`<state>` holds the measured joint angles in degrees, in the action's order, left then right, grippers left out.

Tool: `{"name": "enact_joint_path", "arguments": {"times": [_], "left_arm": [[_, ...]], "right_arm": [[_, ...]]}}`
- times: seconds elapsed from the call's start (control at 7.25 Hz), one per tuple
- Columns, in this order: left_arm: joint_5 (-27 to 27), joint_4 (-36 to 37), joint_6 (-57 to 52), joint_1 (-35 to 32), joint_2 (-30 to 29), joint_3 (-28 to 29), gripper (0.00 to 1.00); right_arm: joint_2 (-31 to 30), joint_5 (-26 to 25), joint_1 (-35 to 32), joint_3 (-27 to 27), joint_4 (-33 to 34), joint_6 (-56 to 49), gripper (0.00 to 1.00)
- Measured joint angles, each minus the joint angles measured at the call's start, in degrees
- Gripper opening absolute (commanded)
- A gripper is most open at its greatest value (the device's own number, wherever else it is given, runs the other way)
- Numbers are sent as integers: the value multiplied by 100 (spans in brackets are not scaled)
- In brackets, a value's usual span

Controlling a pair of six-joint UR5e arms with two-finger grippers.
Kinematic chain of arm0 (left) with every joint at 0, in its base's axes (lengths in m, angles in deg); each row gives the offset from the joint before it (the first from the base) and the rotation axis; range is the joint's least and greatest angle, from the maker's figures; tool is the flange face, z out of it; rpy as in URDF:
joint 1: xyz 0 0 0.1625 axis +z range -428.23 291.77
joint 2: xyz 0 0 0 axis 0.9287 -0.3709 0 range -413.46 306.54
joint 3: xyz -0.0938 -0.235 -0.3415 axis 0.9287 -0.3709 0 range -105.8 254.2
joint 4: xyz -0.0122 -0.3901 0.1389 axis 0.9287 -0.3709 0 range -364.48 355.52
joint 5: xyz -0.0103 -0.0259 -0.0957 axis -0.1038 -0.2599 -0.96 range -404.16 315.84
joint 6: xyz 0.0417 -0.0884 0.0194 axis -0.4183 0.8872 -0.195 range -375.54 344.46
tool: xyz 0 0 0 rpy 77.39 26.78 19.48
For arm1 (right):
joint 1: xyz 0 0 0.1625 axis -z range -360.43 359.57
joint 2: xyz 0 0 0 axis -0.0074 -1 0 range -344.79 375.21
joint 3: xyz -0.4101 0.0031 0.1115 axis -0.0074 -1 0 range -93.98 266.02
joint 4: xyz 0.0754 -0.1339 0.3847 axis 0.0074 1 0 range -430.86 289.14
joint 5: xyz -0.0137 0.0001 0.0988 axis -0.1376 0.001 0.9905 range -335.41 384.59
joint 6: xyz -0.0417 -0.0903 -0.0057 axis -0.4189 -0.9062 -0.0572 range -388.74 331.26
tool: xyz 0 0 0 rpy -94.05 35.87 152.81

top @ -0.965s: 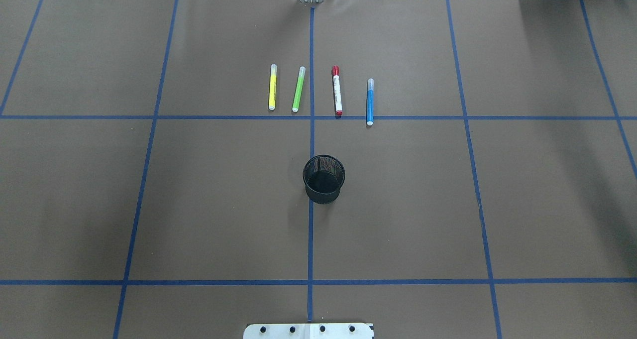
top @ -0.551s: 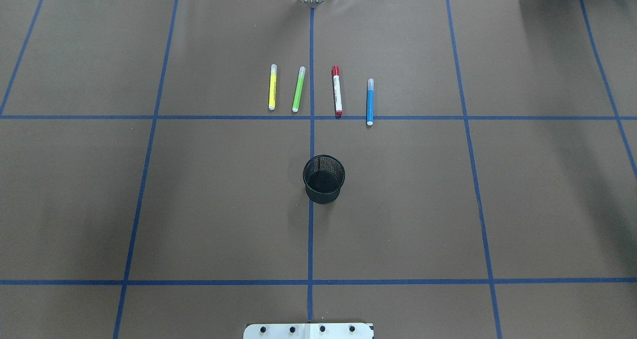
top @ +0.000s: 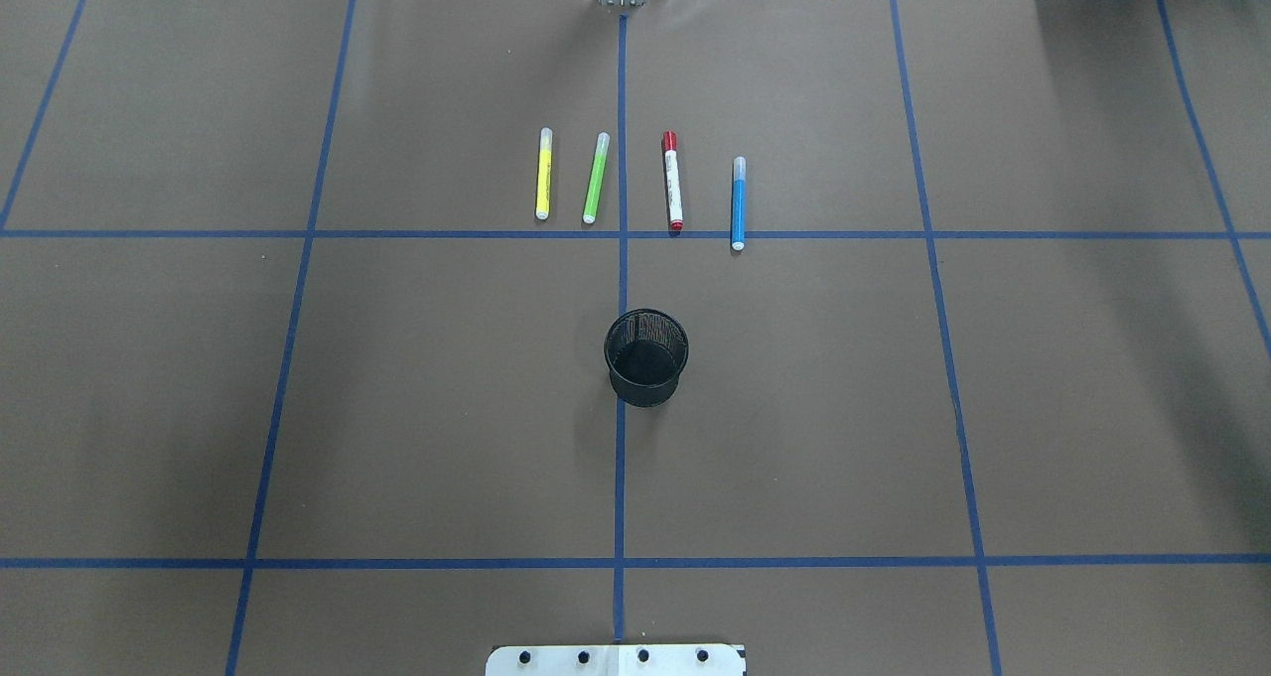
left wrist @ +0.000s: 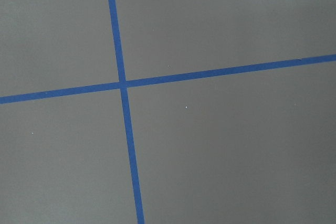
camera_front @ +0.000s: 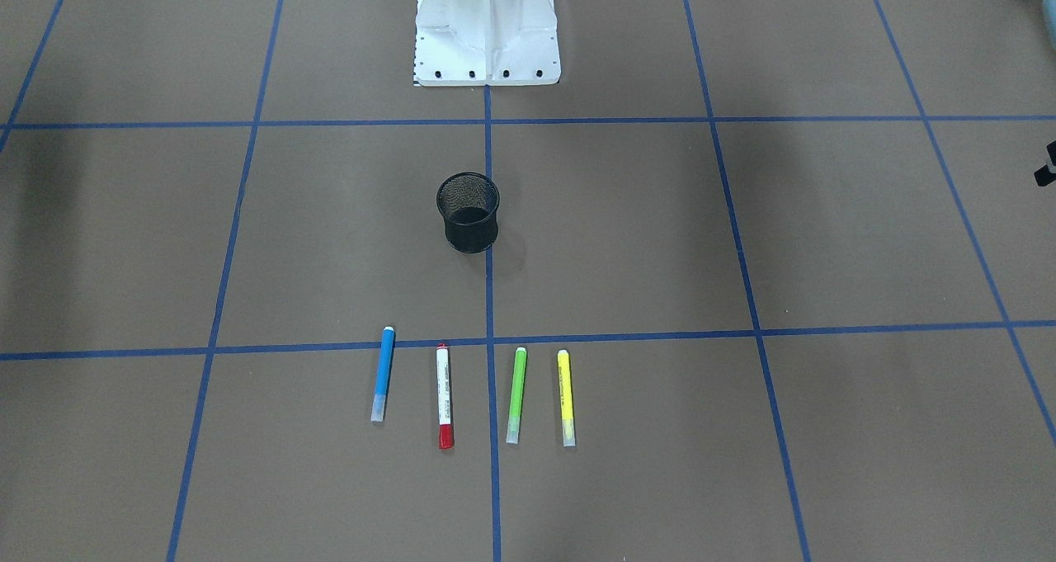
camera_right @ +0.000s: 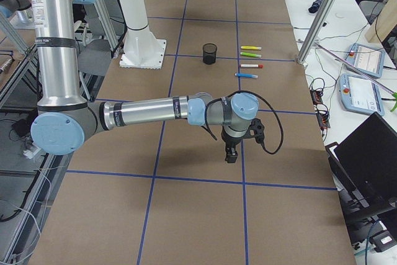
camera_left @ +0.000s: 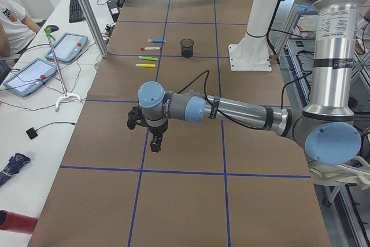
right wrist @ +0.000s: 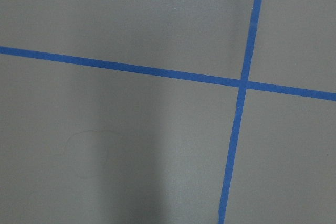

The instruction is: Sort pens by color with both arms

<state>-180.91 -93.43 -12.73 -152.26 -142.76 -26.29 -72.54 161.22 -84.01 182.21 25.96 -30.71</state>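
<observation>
Pens [top: 673, 190] unobstructed, left fingers [camera_left: 155, 143] too distant to judge, right fingers [camera_right: 231, 154] likewise

Table [top: 397, 408]: brown covering, seemingly paper, marked into a grid by blue tape lines [top: 621, 458].

Lying flat in a row on the far side, all roughly parallel and apart from one another:
- yellow pen [top: 543, 174]
- lime-green pen [top: 596, 178]
- white pen with red cap [top: 673, 182], near end at a cross line
- blue pen [top: 738, 203], crossing that line

Upright on the centre line: black mesh cup [top: 646, 356].

Near edge: white pedestal base [camera_front: 487, 30].
</observation>
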Motion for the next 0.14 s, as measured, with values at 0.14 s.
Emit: {"name": "enact_joint_path", "arguments": {"times": [0.14], "left_arm": [[0,0,-2,-1,0,1,100]], "right_arm": [[-3,8,0,1,1,2,99]]}}
